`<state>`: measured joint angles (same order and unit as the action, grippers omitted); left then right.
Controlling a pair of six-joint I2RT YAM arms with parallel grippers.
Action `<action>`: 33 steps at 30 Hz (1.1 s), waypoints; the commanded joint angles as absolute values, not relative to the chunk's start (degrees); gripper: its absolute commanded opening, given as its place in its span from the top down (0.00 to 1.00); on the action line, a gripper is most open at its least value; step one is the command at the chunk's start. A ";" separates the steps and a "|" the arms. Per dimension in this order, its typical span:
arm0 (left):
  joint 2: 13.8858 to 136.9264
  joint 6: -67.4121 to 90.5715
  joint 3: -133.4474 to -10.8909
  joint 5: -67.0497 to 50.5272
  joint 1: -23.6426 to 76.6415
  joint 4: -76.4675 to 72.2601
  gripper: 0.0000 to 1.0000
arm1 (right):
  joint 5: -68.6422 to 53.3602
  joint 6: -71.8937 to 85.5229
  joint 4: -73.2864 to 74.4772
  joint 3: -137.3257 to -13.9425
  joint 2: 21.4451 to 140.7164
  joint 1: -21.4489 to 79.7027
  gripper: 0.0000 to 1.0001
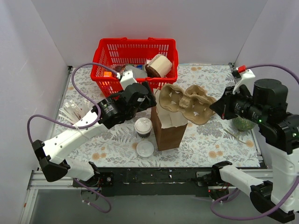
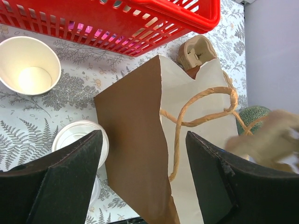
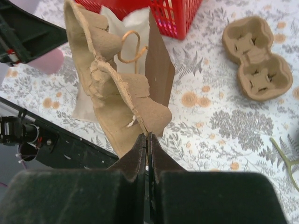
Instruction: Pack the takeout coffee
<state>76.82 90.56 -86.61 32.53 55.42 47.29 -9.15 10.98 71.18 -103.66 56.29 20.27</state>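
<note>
My R tool (image 3: 147, 136) is pinched shut on thin edge of cup carrier (image 3: 124, 88) over paper bag (image 3: 161, 70); L tool (image 2: 142, 140) wide, empty. Risk imo: carrier slips or snags bag rim, tipping bag onto takeout coffee (image 1: 143, 126) just beside it.

A brown paper bag (image 2: 131, 154) stands open just below the left gripper (image 2: 144, 137), twine handles (image 2: 201, 112) loose. Beyond it sits the red basket (image 2: 187, 14); left of the gripper, a lidless cup (image 2: 29, 65). A pulp carrier (image 3: 117, 88) juts from the right gripper (image 3: 148, 140) (edge-on, over the bag); a second carrier (image 3: 256, 63) lies on the worktop (image 3: 219, 121) ahead and to its right. A green ball (image 2: 250, 116) shows past the bag.
</note>
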 commanded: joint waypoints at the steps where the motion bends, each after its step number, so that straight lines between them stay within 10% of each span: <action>1: 76.02 89.39 -85.78 32.52 55.02 45.53 0.29 | -5.64 11.34 73.91 -102.39 58.01 20.48 0.99; 33: 79.98 77.43 -83.58 21.88 54.93 35.41 0.26 | -12.82 18.19 68.74 -100.21 62.05 20.83 0.99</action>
<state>79.44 78.94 -82.74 21.98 55.18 34.11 -8.60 15.18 73.54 -102.04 62.94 20.64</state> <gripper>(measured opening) 0.729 0.031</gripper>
